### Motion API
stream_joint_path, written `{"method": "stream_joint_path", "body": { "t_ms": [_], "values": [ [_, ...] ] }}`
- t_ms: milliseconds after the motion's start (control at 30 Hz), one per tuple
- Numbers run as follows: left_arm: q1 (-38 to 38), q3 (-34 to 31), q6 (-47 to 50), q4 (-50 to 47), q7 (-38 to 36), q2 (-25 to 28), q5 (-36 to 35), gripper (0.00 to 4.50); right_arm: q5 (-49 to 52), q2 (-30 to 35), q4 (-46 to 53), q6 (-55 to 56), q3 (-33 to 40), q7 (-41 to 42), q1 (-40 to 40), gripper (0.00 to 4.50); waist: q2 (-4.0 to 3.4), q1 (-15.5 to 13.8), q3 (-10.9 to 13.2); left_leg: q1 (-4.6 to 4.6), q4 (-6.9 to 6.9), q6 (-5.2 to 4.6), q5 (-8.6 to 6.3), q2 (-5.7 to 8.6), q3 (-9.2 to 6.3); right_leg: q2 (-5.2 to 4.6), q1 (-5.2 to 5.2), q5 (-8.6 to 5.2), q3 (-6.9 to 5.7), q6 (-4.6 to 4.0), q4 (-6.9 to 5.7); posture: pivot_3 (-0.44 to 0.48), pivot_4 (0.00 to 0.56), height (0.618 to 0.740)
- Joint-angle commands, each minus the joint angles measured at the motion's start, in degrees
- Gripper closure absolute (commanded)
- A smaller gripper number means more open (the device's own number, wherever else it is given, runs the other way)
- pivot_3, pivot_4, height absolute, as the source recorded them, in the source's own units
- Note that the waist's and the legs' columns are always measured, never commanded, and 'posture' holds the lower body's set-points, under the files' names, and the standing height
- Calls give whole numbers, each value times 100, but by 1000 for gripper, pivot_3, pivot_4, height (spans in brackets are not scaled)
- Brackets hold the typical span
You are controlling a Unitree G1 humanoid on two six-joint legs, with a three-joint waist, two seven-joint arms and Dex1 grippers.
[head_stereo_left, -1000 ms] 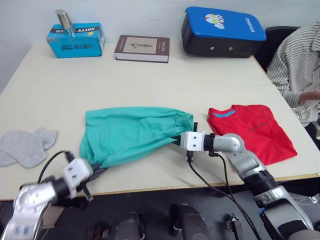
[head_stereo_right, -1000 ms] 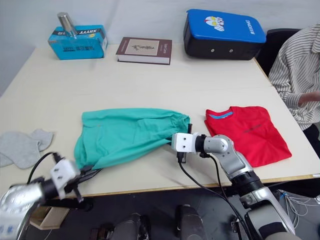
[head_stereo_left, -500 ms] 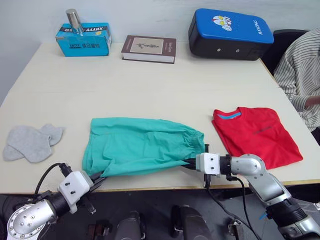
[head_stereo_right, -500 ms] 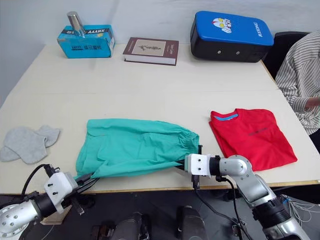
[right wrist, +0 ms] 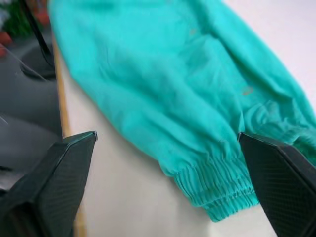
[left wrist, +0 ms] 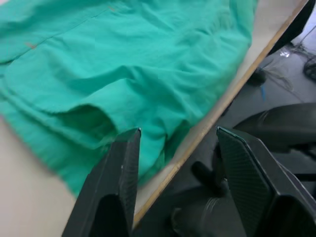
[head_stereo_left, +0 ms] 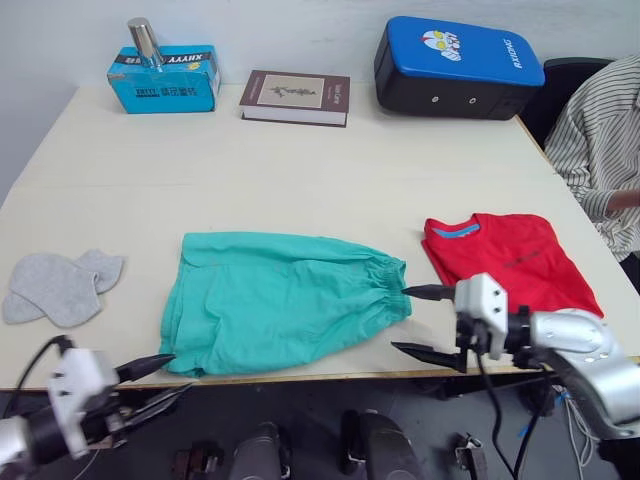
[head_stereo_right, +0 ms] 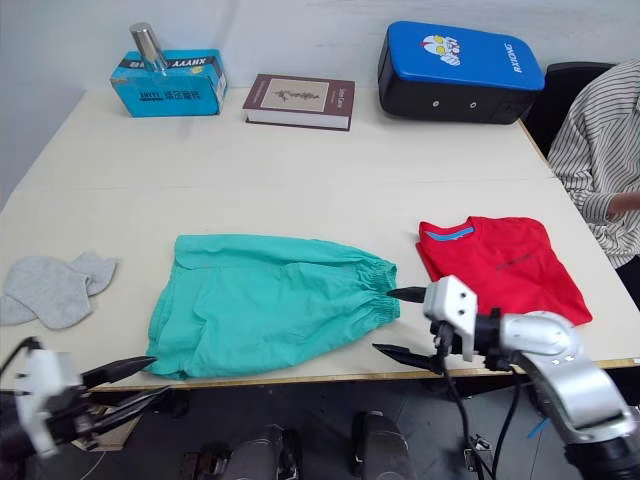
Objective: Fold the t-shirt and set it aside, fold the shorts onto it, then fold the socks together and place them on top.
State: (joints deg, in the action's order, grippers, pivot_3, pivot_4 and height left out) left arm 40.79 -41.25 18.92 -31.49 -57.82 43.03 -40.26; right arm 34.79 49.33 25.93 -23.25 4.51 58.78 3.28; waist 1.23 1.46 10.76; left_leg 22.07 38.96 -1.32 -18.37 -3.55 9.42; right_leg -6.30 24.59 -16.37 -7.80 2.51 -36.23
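Both my grippers hover with fingers spread and empty: left gripper (head_stereo_left: pixel 160 380) at 7 o'clock by the hem of the shorts (head_stereo_left: pixel 285 310), right gripper (head_stereo_left: pixel 425 322) at 5 o'clock by their waistband. The shorts lie flat mid-table, the folded t-shirt (head_stereo_left: pixel 510 268) at 3 o'clock, the socks (head_stereo_left: pixel 60 288) at 9. My worry: the shorts' near edge lies close to the tabletop edge, so a careless pull could drag them off; the blue case (head_stereo_left: pixel 458 66) reads "RIXING".

One t-shirt (head_stereo_left: pixel 510 262), one shorts (head_stereo_left: pixel 283 300), two socks (head_stereo_left: pixel 57 287), one book (head_stereo_left: pixel 294 96), two boxes (head_stereo_left: pixel 163 77).
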Motion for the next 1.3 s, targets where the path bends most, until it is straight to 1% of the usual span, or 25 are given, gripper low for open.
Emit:
{"method": "stream_joint_path", "body": {
  "t_ms": [33,67,100,167,267,333,433,500,533,567,633,700,767,867,933,1000,1067,1133,1167,1200,1267,1300],
  "values": [
    [-483,-350,611,-292,161,220,-1198,2343,947,-299,456,-775,29,-359,445,456,-1,2,1,1,-1,22,-12,-4,-3,6,-2,-1,-1,-2,6,0,150,740],
    [-908,-165,697,-247,467,261,-1238,2567,792,-536,424,-777,-217,-538,702,720,-2,-1,1,1,-1,23,-11,-6,-3,7,-3,-1,0,-2,8,0,150,740],
    [-1305,98,738,-191,716,263,-1143,2882,580,-759,351,-797,-485,-702,931,1072,-3,-11,2,1,-2,25,-8,-5,-3,7,-4,-1,1,-1,8,0,150,740],
    [-2026,776,647,-53,1002,169,-669,3514,-219,-1189,66,-498,-1135,-943,1344,1718,-17,-19,-4,7,-2,29,0,-4,-5,10,0,1,1,-1,9,0,150,740],
    [-2960,1983,376,352,1361,-37,356,4481,-1194,-1815,-500,-225,-1930,-1434,1831,2815,-22,-2,-7,3,-6,46,28,2,9,14,1,12,5,8,0,0,150,740],
    [-3566,2779,84,736,1713,-269,1204,4500,-1812,-2239,-944,117,-2363,-1737,1994,3501,-19,3,-8,10,-6,43,33,2,21,21,13,13,11,9,-8,0,150,740],
    [-4023,3363,-58,1101,2044,-664,1735,4500,-2348,-2986,-1755,475,-2623,-2304,2123,4458,-11,20,-14,23,-1,43,34,-4,39,57,26,14,21,12,-20,0,150,740],
    [-4254,3681,-223,1406,2260,-892,2151,4500,-2520,-3346,-2193,646,-2601,-2523,2093,4458,-9,32,-14,25,-1,44,33,-10,56,65,39,14,36,13,-24,0,150,740],
    [-4411,3822,-379,1698,2582,-1031,2536,4500,-2732,-3385,-2357,833,-2714,-2551,2048,4458,-9,23,-14,27,-2,44,33,-11,60,65,46,14,43,13,-25,0,150,740],
    [-4521,3897,-525,1943,2767,-1130,2782,4500,-2907,-3417,-2473,973,-2811,-2577,2003,4458,-9,19,-14,29,-1,44,33,-11,62,69,52,14,44,13,-25,0,150,740],
    [-4608,3873,-564,2222,3160,-1362,3030,4500,-3146,-3489,-2567,1102,-2820,-2780,1881,4458,-8,17,-15,26,3,44,34,-11,66,70,57,14,52,13,-22,0,150,740],
    [-4527,3868,-457,2320,3261,-1465,3096,4500,-3212,-3579,-2552,1107,-2582,-3074,1745,4458,-3,17,-18,25,4,45,34,-14,67,58,60,14,58,13,-28,0,150,740],
    [-4307,3846,-392,2398,3306,-1490,3167,4500,-3215,-3536,-2389,1093,-2245,-3317,1531,4458,-1,17,-20,17,4,48,35,-15,68,49,58,14,64,13,-37,0,150,740],
    [-4108,3692,-291,2452,3378,-1540,3107,4500,-3227,-3335,-2197,1156,-1895,-3400,1236,4458,-7,13,-32,6,2,52,34,-15,67,43,55,13,69,12,-46,0,150,740],
    [-3968,3630,-340,2496,3312,-1502,3089,4500,-3085,-3241,-2123,1233,-1529,-3445,1036,4458,-21,6,-63,4,2,52,34,-15,67,40,54,13,69,12,-47,0,150,740],
    [-3901,3604,-377,2539,3247,-1492,3070,4500,-2940,-3178,-2119,1350,-1255,-3382,934,4458,-44,8,-81,-2,1,50,31,-14,66,39,46,13,69,11,-41,0,150,740],
    [-3881,3566,-395,2565,3200,-1483,3050,4500,-2711,-3136,-2143,1364,-936,-3317,886,4458,-50,7,-86,-13,0,48,28,-14,66,38,34,13,69,11,-40,0,150,740],
    [-3916,3540,-418,2598,3159,-1492,3039,4500,-2452,-3101,-2079,1277,-668,-3233,916,4458,-50,10,-86,-49,-17,47,25,-14,67,39,-2,12,68,10,-28,0,150,740],
    [-3950,3533,-450,2637,3129,-1490,3040,4500,-2258,-3098,-1987,1173,-520,-3180,947,4458,-51,10,-86,-71,-32,30,5,-13,68,39,-19,11,71,9,-21,0,150,740],
    [-3982,3531,-489,2669,3101,-1486,3046,4500,-2091,-3085,-1902,1064,-401,-3125,968,4458,-51,11,-87,-75,-42,42,-5,-13,71,38,-19,11,75,8,-19,0,150,740],
    [-4106,3513,-711,2753,2939,-1521,2957,4500,-1646,-2995,-1620,785,-176,-2881,936,4458,-56,10,-87,-85,-67,47,4,-10,73,39,-18,9,79,5,-18,0,150,740],
    [-4164,3508,-872,2776,2830,-1541,2902,4500,-1392,-2945,-1459,609,-73,-2755,889,4458,-61,9,-84,-86,-74,32,24,-11,74,40,-14,6,79,0,-20,0,150,740]
  ]
}}
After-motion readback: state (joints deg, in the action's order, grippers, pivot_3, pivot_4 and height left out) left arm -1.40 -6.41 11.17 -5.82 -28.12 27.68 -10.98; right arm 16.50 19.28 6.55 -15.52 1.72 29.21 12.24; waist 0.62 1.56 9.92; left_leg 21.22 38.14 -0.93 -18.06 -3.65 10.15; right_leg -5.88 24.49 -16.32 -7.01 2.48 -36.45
